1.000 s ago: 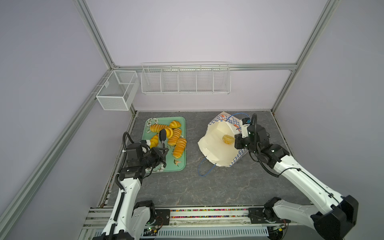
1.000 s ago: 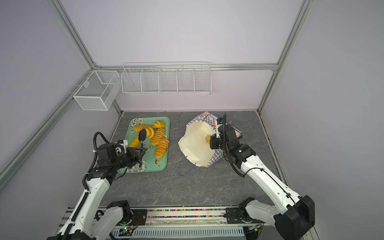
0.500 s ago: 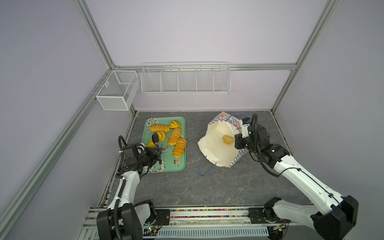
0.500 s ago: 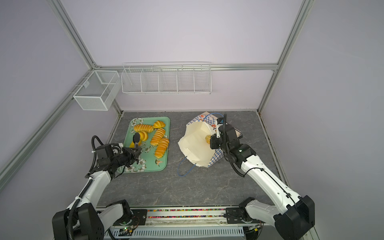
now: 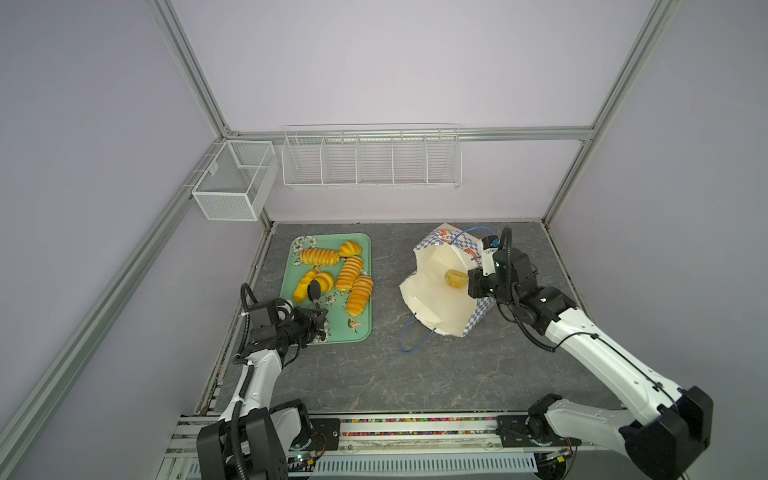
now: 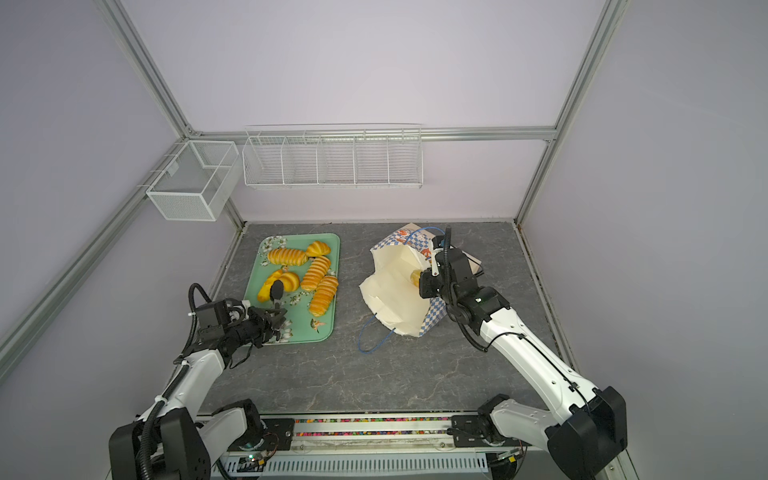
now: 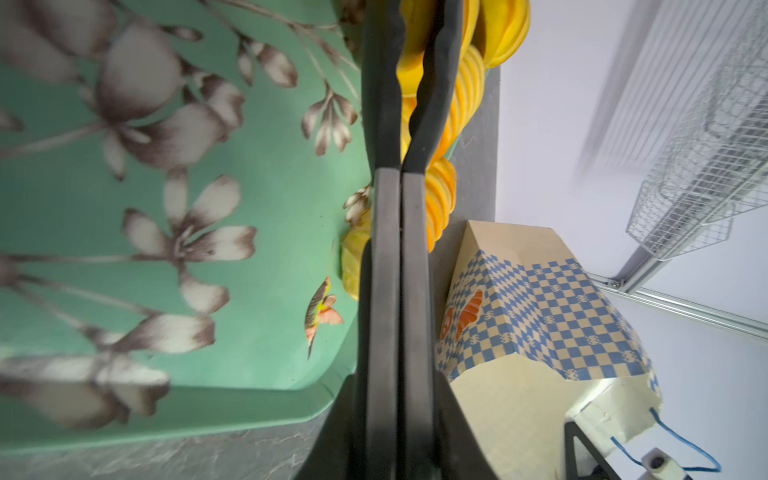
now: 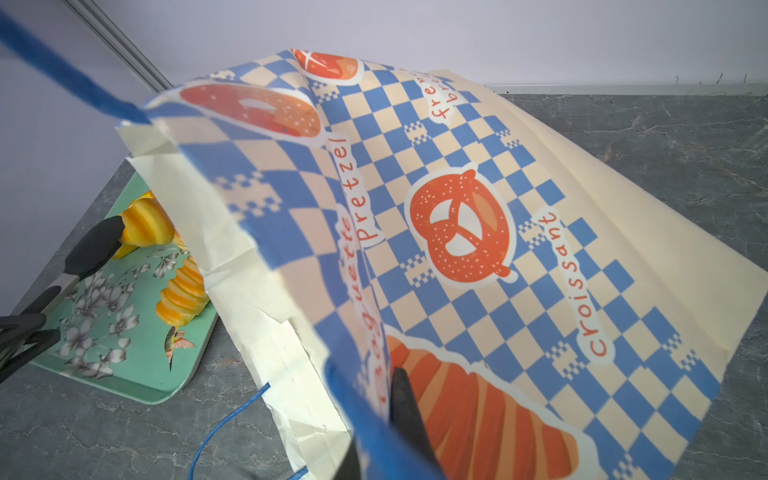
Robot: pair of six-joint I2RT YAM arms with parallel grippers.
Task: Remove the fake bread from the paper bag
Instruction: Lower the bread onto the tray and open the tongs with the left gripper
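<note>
So the bag (image 5: pixel 440 299) was lying on its side off to the right of the tray (image 5: pixel 345 332), mouth turned roughly toward the tray. The right claw (image 5: pixel 473 279) was clamped shut on the bag's upper wall near the rim. I'd guess that was to prop the mouth open so the other arm could reach in. One bun (image 5: pixel 454 278) sat deep inside the bag, so well off the tray, and six pieces (image 5: pixel 319 256) lay on the tray. The left claw (image 5: pixel 313 289) hung over the tray's left half above one of those pieces, gripping a pair of tongs, their tips nearly closed with nothing between them. My read: one trip to go.

Both top views looked straight into the mouth and showed the bun. The right wrist cam only caught the bag's checked outside, no bun at all. The left wrist cam was what showed the left claw's tongs nearly closed and empty. From the top that was too small to call.
</note>
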